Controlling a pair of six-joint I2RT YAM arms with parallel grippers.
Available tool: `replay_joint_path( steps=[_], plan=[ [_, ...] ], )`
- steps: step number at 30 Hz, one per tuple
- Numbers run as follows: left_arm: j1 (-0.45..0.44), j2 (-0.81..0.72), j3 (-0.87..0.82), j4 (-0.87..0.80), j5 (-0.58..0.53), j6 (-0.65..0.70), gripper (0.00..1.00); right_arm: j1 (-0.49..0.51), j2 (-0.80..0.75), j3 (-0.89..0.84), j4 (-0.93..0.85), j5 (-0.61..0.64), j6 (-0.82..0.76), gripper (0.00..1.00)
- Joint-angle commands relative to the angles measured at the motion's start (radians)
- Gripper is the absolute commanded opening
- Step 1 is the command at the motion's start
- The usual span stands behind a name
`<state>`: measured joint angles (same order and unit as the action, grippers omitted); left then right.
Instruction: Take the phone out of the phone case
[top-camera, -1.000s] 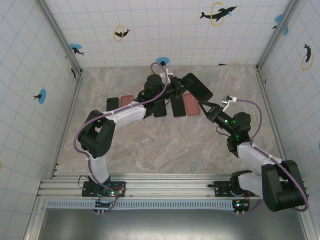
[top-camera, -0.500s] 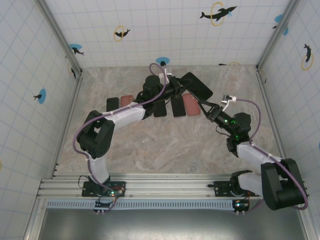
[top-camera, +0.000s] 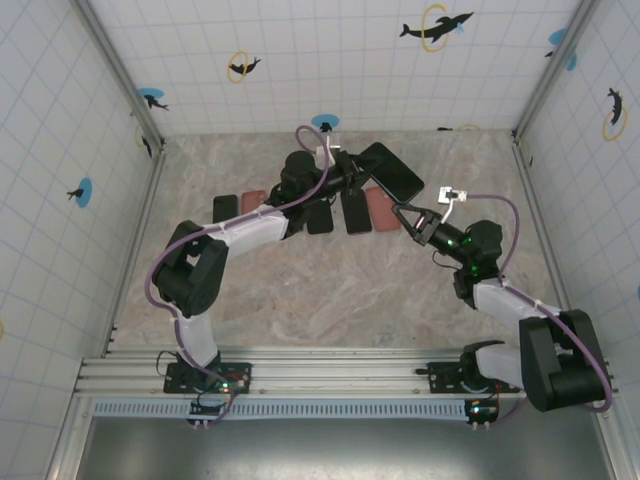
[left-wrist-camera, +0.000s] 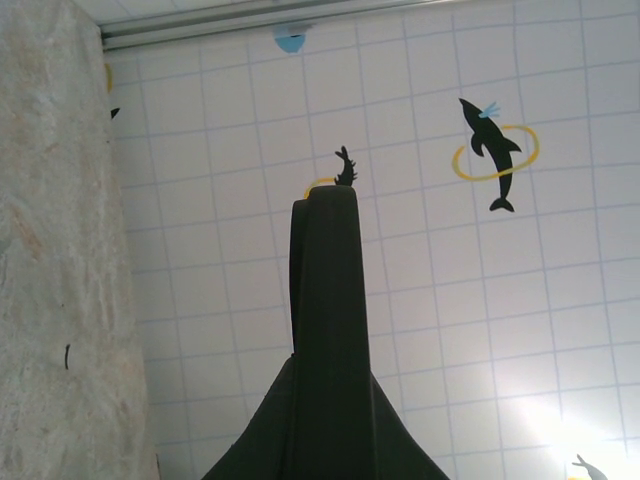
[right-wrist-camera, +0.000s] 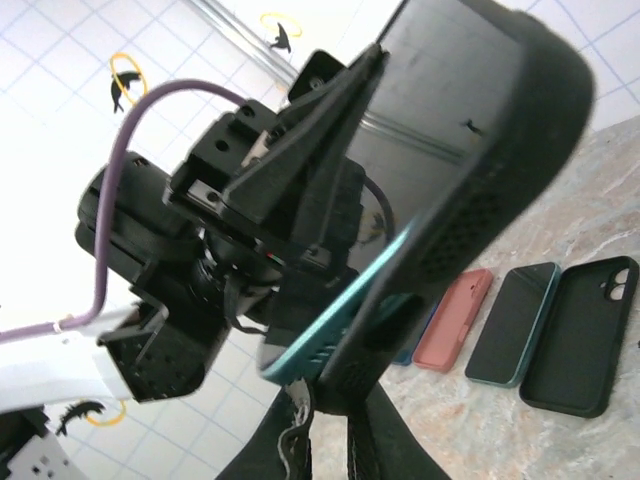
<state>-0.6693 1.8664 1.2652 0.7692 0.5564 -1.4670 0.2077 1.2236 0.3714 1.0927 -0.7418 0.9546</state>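
Observation:
A phone in a black phone case (top-camera: 392, 172) hangs in the air over the back of the table. My left gripper (top-camera: 355, 175) is shut on its left end. In the left wrist view the cased phone (left-wrist-camera: 325, 300) stands edge-on between the fingers (left-wrist-camera: 250, 440). In the right wrist view the phone's teal edge (right-wrist-camera: 330, 340) sticks out of the perforated black case (right-wrist-camera: 500, 150) at the near corner. My right gripper (right-wrist-camera: 340, 425) is shut on that corner of the case, and in the top view it (top-camera: 400, 210) sits at the phone's lower right end.
A row of phones and cases lies on the marble table below: a black one (top-camera: 225, 208), a pink one (top-camera: 253, 200), a dark phone (top-camera: 356, 212) and a pink case (top-camera: 382, 210). An empty black case (right-wrist-camera: 585, 335) lies beside a teal phone (right-wrist-camera: 510, 325). Tiled walls stand on three sides.
My right gripper has stayed at the phone's lower end and closed on the case corner. The left arm with the phone has shifted slightly left.

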Motion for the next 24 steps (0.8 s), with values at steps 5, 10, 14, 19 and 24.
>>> replay_joint_path(
  steps=[5,10,14,19,24],
  plan=[
    [-0.009,-0.144,0.025,0.088,0.096,0.019,0.07,-0.023,0.066,0.028,-0.032,-0.058,-0.109,0.00],
    [0.001,-0.189,0.028,-0.085,0.113,0.212,0.07,-0.027,0.027,0.092,-0.182,-0.078,-0.261,0.13],
    [0.027,-0.209,0.038,-0.189,0.158,0.399,0.06,-0.043,-0.028,0.143,-0.388,-0.111,-0.463,0.39],
    [0.063,-0.205,0.056,-0.273,0.281,0.607,0.06,-0.068,-0.066,0.220,-0.683,-0.220,-0.750,0.50],
    [0.089,-0.224,0.076,-0.458,0.360,0.919,0.02,-0.079,-0.081,0.293,-0.901,-0.248,-1.019,0.51]
  ],
)
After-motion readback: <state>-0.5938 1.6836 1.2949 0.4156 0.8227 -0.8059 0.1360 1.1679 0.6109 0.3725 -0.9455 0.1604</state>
